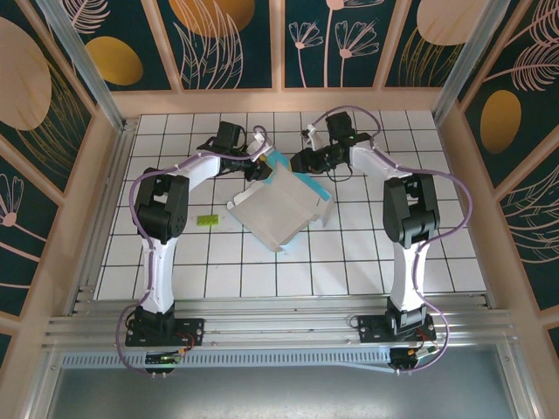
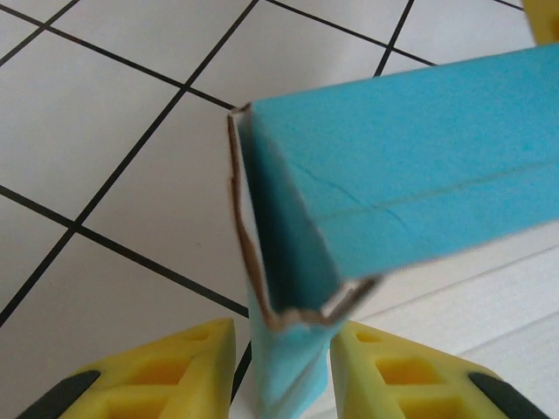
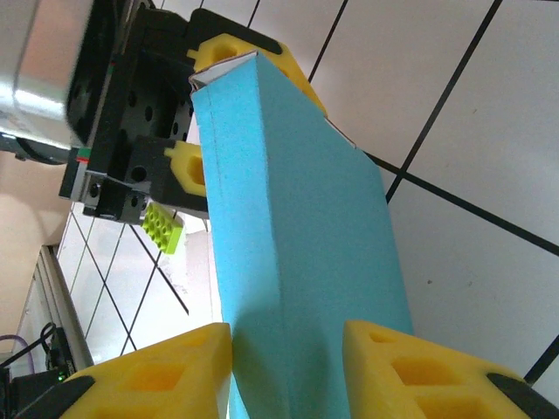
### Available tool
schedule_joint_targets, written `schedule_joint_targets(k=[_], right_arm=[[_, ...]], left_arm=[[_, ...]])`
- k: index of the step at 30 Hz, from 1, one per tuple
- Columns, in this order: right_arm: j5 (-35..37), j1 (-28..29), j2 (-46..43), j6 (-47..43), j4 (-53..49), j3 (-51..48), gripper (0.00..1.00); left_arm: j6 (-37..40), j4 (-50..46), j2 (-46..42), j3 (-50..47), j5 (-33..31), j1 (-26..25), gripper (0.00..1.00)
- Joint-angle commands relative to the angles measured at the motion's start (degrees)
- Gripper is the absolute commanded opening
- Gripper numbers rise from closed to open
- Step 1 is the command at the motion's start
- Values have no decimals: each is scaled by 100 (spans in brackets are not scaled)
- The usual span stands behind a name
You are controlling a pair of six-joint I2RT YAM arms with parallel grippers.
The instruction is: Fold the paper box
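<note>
Paper box is sitting skewed just above centre of the top view. Its white inner face is showing, with teal along the upper right edge. It's lying on the white tiled surface, part-formed, with some walls standing up.

Left gripper is reaching in at the box's upper left corner. In the left wrist view the jaws are partly open around a teal flap at the bottom of frame, yellow pads sitting on either side of the card.

Right gripper is coming in at the top edge from the right. In the right wrist view its jaws are clamping a teal wall, pads touching both faces.

Lime-green block is lying left of the box, apart from it.
</note>
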Motion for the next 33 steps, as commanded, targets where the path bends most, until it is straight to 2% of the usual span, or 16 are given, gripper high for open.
schedule_joint_targets(k=[1, 10, 15, 24, 30, 31, 33], right_arm=[[413, 113, -168, -108, -158, -215, 39], [484, 132, -228, -28, -136, -210, 39], [511, 161, -255, -9, -115, -224, 39], [598, 178, -287, -6, -106, -204, 38], [730, 174, -301, -26, -117, -224, 38], [739, 172, -301, -42, -129, -210, 38], [745, 164, -301, -69, -135, -206, 38]], left_arm=[[173, 26, -115, 28, -126, -44, 37], [206, -290, 52, 347, -303, -41, 38], [265, -390, 32, 335, 96, -39, 48], [45, -360, 112, 398, -37, -50, 38], [307, -543, -104, 256, 330, -42, 52], [317, -512, -183, 172, 369, -34, 56], [310, -307, -406, -71, 384, -7, 71]])
